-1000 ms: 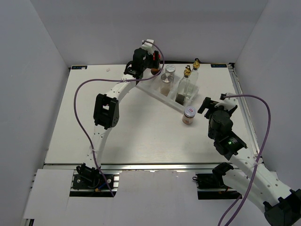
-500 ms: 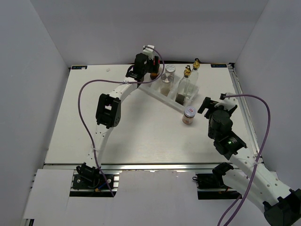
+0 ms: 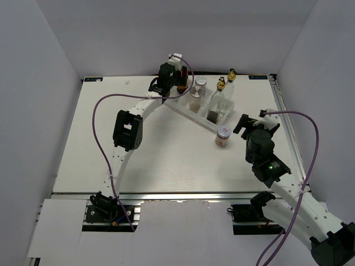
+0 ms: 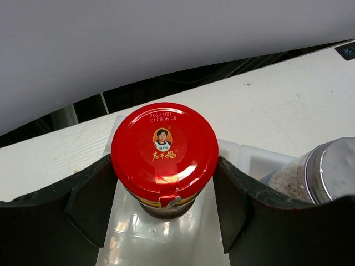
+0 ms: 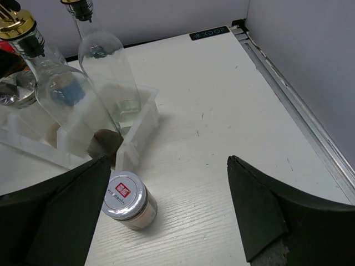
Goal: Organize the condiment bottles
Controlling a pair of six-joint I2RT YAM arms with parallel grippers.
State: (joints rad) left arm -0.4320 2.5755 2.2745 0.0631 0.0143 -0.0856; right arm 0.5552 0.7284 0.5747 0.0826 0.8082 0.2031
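Two tools: left tool [image 4: 165, 166] grips the red-lidded jar [image 4: 163, 149] in the tray's [image 4: 138, 244] end compartment; right tool [image 5: 167, 160] gapes wide beside the tray.

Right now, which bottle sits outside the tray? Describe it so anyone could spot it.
Find the white tray set diagonally at the far side of the table. Off its right-hand end, outside it, stands one short shaker. Unlike the tall gold-spouted bottles beside it, it is squat, its silver cap bearing a red-and-white label.
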